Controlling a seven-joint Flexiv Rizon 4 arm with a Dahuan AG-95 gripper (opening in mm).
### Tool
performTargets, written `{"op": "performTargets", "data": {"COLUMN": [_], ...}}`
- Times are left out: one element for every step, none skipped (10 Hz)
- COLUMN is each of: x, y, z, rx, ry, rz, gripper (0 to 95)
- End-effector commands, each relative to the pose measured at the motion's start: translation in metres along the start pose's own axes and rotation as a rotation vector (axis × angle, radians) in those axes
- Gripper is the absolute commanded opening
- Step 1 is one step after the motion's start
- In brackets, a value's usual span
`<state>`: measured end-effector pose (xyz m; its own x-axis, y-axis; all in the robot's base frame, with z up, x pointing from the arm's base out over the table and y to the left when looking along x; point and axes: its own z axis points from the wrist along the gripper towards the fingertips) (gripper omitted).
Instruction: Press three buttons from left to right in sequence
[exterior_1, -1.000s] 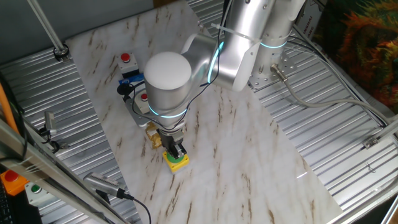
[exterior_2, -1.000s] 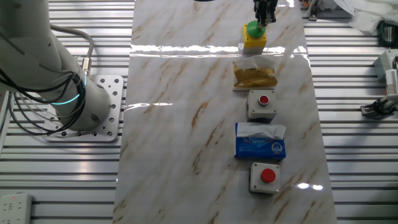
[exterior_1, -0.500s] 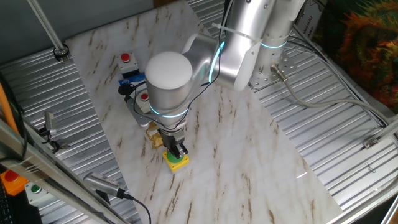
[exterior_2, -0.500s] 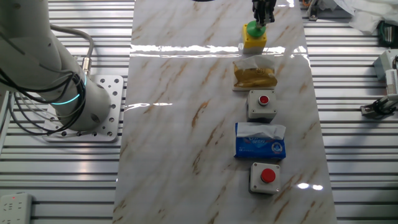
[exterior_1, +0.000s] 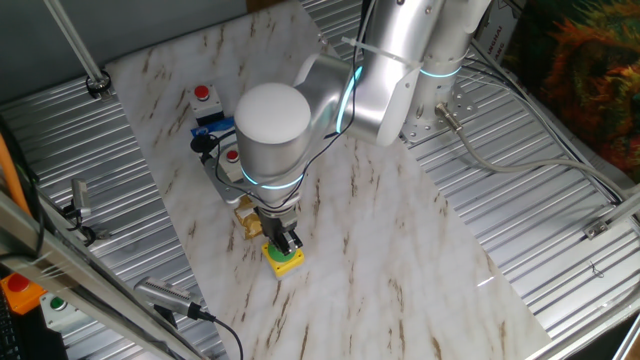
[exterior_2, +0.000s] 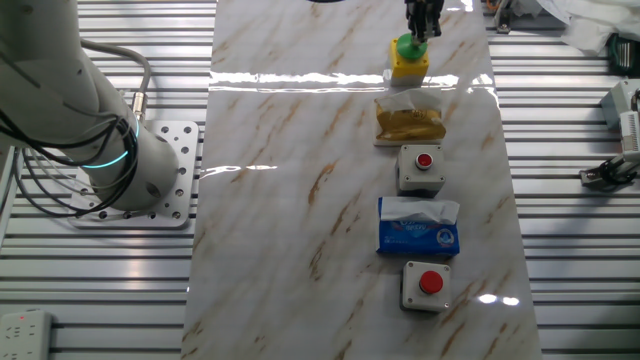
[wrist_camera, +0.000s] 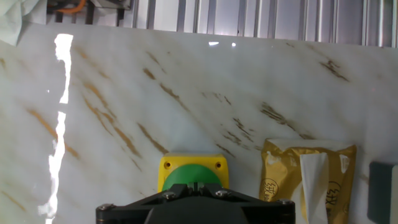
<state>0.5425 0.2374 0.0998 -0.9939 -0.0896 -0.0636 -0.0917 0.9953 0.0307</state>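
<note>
The three buttons lie in a row on the marble board. The yellow box (exterior_2: 408, 68) with the green dome cap (exterior_2: 406, 46) is at the far end. One grey-white box with a red cap (exterior_2: 421, 168) is in the middle, and the other (exterior_2: 427, 285) is nearest. My gripper (exterior_2: 424, 30) stands upright over the green cap, with its tips on or just above it. In the hand view the fingers meet at the gripper (wrist_camera: 194, 185), shut, directly over the green cap (wrist_camera: 186, 176) on the yellow box (wrist_camera: 166, 164). The first fixed view shows the gripper (exterior_1: 284, 243) on the yellow box (exterior_1: 287, 262).
A crinkled gold foil packet (exterior_2: 408, 120) lies between the yellow box and the middle grey box. A blue tissue pack (exterior_2: 418, 225) lies between the two grey boxes. The arm's base (exterior_2: 120, 160) stands left of the board. Ribbed metal surrounds the board.
</note>
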Motion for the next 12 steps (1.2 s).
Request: {"op": "performTargets", "data": {"x": [0.0002,0.0003,0.0003,0.0003,0.0003,0.0006,0.001,0.0014,0.0015,0.0015,0.0015,0.0016], "y": [-0.0003,-0.0003,-0.0003,-0.0003,-0.0002,-0.0001,0.0002,0.001,0.0013,0.0017,0.0019,0.0019], "z": [-0.0002,-0.0002,-0.0002,-0.0002,-0.0002,-0.0002,0.0,0.0004,0.0006,0.0011,0.0017,0.0024], "rx": [0.002,0.001,0.001,0.001,0.001,0.0,-0.001,0.001,0.002,0.004,0.004,0.006], "ry": [-0.004,-0.004,-0.004,-0.005,-0.005,-0.005,-0.002,-0.003,-0.003,-0.004,-0.004,-0.007], "rz": [0.006,0.009,0.009,0.01,0.01,0.011,0.014,0.014,0.015,0.011,0.01,0.01], "gripper": [0.0,0.0,0.0,0.0,0.0,0.0,0.0,0.0,0.0,0.0,0.0,0.0]}}
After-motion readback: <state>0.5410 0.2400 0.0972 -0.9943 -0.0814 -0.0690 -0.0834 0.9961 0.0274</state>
